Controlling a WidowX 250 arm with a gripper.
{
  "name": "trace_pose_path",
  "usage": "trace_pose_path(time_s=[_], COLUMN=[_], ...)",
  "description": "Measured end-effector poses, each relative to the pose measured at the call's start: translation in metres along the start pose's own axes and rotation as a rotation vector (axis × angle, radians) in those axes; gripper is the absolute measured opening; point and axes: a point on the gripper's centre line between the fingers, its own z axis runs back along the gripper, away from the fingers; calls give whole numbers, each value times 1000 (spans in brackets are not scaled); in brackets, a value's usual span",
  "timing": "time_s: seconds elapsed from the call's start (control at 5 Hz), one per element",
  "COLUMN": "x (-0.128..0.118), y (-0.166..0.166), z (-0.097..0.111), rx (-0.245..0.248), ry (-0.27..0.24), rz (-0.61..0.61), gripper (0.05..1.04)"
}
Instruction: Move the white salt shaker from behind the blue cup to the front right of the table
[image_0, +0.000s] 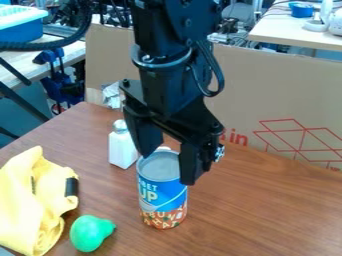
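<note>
Camera view: the can (162, 197), below centre of the frame, stands upright, its long axis vertical and lid up; I see my pincer (168, 169) spread wide over its rim. White bottle (123, 147) near, upper left of it; table (267, 210) extends lower right, cardboard (267, 85) along its far edge

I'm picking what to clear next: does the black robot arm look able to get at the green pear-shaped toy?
Probably yes: nothing covers the toy, though the yellow cloth bundle lies close beside it and the blue-and-orange cylindrical can stands at the black pincer.
</note>
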Motion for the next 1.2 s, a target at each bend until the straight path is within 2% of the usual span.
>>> trace_pose_path(time_s=[0.2,0.4,0.6,0.8,1.2], x=[-3,4,6,14,41], y=[1,55,92,126,177], z=[-5,-3,-3,-10,-41], rx=[3,29,49,66,75], ry=[20,6,-25,-30,-63], rz=[0,63,119,151,209], gripper=[1001,1001,1001,1001,1001])
